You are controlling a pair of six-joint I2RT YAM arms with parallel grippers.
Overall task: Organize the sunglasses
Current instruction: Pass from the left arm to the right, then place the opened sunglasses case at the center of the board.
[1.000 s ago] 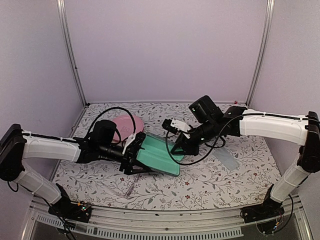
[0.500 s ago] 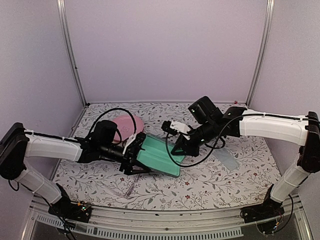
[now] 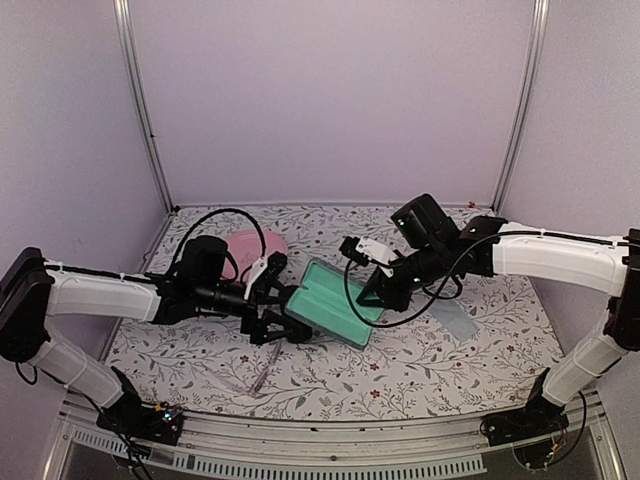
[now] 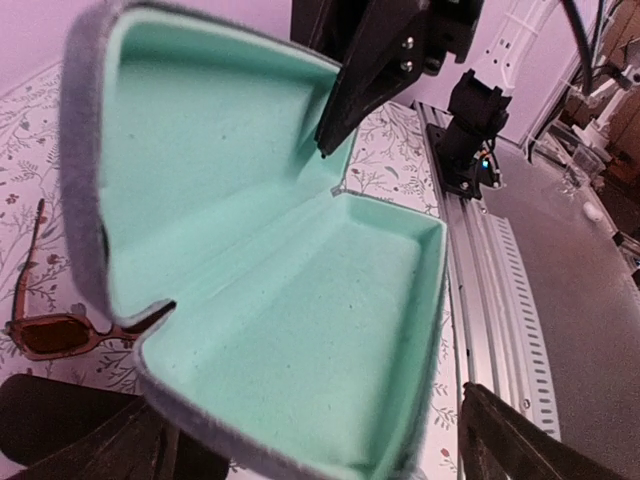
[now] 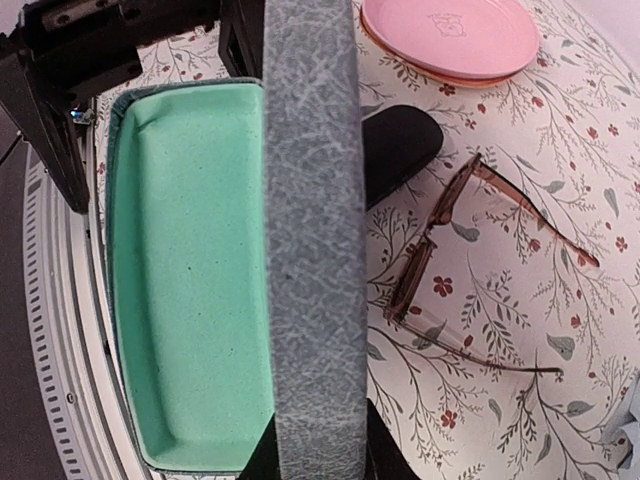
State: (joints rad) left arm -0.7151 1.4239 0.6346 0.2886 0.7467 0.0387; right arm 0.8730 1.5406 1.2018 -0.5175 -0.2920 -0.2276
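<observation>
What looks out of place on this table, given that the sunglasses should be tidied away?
The reddish-brown sunglasses lie unfolded, arms spread, on the floral table beside the open grey case. Its mint lining is bare, so they look out of place. Nothing looks spilled or broken.

Left wrist: the grey case [image 4: 280, 330] lid covers most of the reddish-brown sunglasses [image 4: 50, 335]; one lens, one arm show. Right wrist: that lid masks part of my right tool [image 5: 320, 458] and half the black case [image 5: 400, 148]; pink plate [image 5: 450, 40] cropped at top.
</observation>
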